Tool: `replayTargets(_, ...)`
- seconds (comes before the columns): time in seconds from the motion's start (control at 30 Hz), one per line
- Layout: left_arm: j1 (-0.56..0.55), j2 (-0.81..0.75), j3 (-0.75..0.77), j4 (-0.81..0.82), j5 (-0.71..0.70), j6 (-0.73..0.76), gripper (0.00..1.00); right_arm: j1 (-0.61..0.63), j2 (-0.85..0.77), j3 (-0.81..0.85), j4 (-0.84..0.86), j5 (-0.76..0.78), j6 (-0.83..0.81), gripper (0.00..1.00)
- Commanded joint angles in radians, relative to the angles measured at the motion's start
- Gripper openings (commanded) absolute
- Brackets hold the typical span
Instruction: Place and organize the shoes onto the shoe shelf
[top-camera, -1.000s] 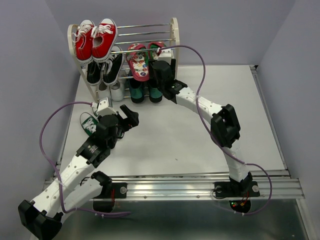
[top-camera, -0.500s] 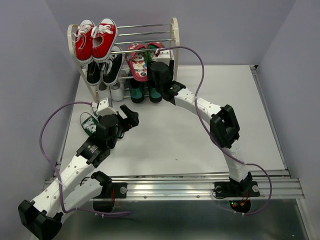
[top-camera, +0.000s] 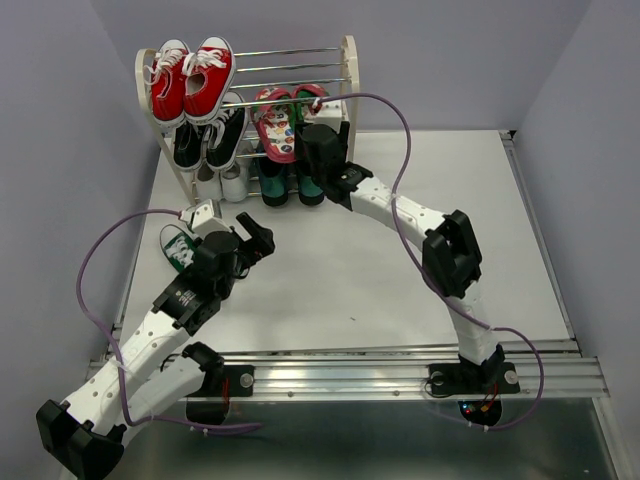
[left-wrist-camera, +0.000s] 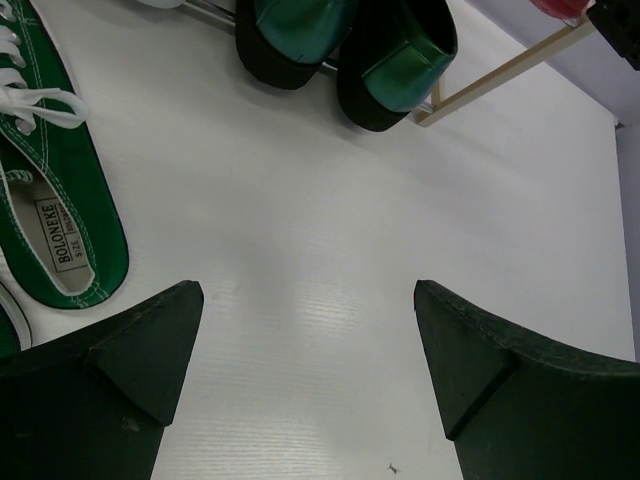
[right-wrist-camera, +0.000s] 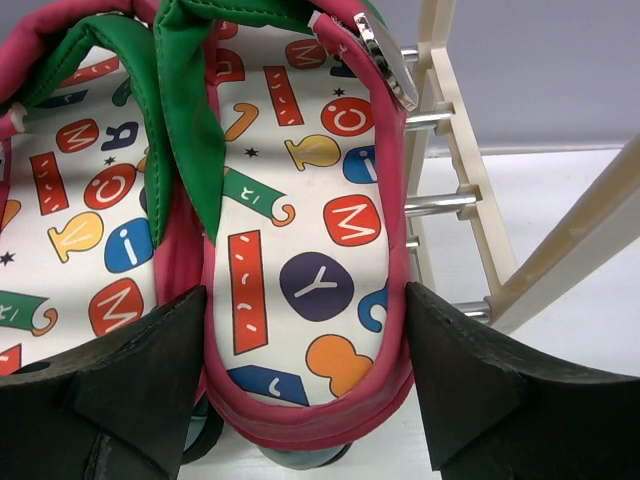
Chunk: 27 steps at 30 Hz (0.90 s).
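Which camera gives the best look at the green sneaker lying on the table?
Left wrist: the green sneaker lies close, with laces and insole label clear. Top external shows it small, partly hidden behind the left arm. Right wrist does not show it.

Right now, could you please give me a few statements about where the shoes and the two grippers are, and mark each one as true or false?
1. The red sneakers sit on the top tier of the shoe shelf. True.
2. The left gripper holds a green sneaker. False: it is open and empty above the bare table, and the green sneaker lies on the table beside it.
3. The right gripper has one finger on each side of a flip-flop on the shelf. True.
4. The dark green loafers are on the top tier. False: they stand at the bottom, below the tier with the flip-flop.
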Motion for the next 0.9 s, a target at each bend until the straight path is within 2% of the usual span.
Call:
replayTargets(0.0, 0.002, -0.016, 0.028, -0.048, -0.053, -0.064, 0.99, 0.046, -0.107, -0.016, 0.001, -0.052, 0.047, 0.72)
replayTargets(0.17, 0.002, -0.016, 0.034, -0.106, -0.069, -0.118, 0.99, 0.046, -0.147, -0.044, 0.0, -0.074, 0.038, 0.76)
replayTargets(0.3, 0.004, -0.011, 0.045, -0.151, -0.088, -0.156, 0.99, 0.046, -0.168, -0.058, -0.003, -0.104, 0.03, 0.87)
replayTargets(0.4, 0.004, -0.013, 0.05, -0.177, -0.095, -0.182, 0.99, 0.046, -0.172, -0.058, -0.003, -0.115, 0.02, 0.89)
replayTargets(0.47, 0.004, -0.014, 0.048, -0.191, -0.095, -0.195, 0.99, 0.046, -0.15, -0.043, -0.005, -0.103, -0.002, 0.85)
replayTargets(0.53, 0.004, -0.019, 0.047, -0.192, -0.09, -0.198, 0.99, 0.046, -0.135, -0.026, -0.005, -0.089, -0.011, 0.75)
replayTargets(0.6, 0.004, -0.028, 0.041, -0.195, -0.089, -0.205, 0.99, 0.046, -0.118, -0.017, -0.005, -0.074, -0.011, 0.75)
replayTargets(0.73, 0.004, -0.042, 0.036, -0.202, -0.093, -0.207, 0.99, 0.046, -0.103, -0.007, -0.038, -0.048, -0.023, 0.91)
replayTargets(0.83, 0.004, -0.042, 0.037, -0.2, -0.095, -0.201, 0.99, 0.046, -0.101, -0.015, -0.048, -0.032, -0.031, 1.0)
replayTargets(0.87, 0.004, -0.04, 0.037, -0.199, -0.095, -0.201, 0.99, 0.046, -0.099, -0.018, -0.051, -0.032, -0.026, 1.0)
